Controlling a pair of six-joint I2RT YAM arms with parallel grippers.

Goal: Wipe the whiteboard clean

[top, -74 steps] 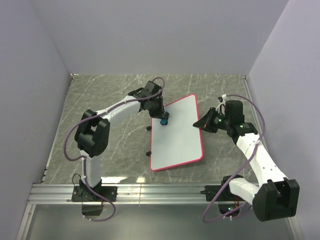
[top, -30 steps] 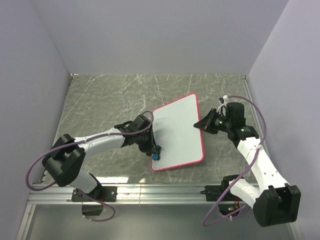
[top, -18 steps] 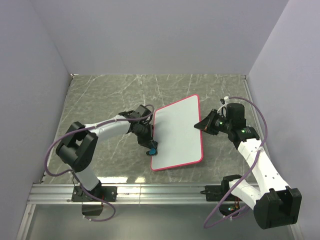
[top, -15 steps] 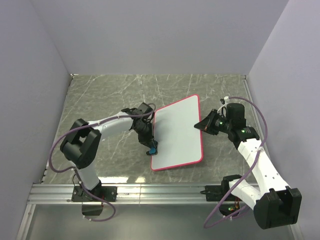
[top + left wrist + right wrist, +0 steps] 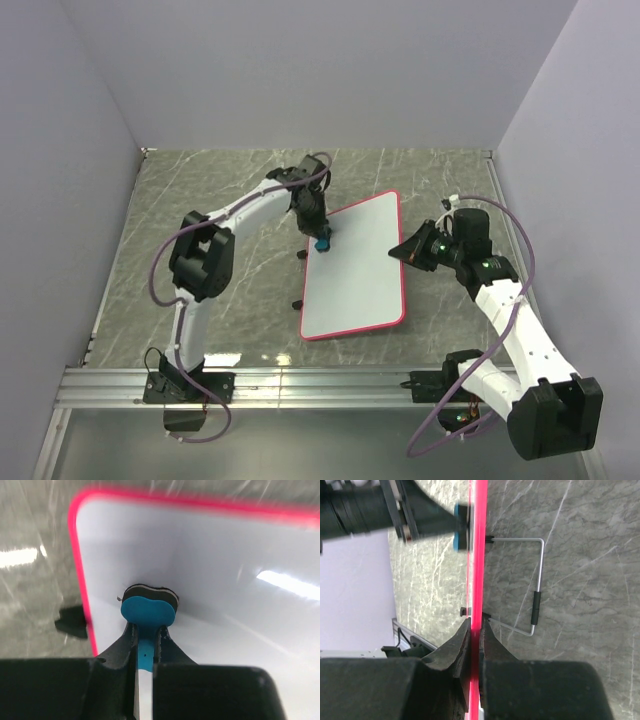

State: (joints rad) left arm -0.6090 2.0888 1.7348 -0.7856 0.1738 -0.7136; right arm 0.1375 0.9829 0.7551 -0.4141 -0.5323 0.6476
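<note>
Left gripper point(image 5: 320, 236), grasping small blue eraser point(image 5: 323, 242), had swept up to 11 o'clock of apparently clean red-rimmed white whiteboard point(image 5: 356, 275), right gripper point(image 5: 404, 250) clamping its rim

No readable txt in any view: no labels, brands or nos. Whiteboard point(image 5: 352, 268) face is plain white w/ red-pink rim, no legible marks. Blue eraser point(image 5: 148, 611) shows no print. Counter point(image 5: 220, 200) is just veined grey stone pattern, no signs.
</note>
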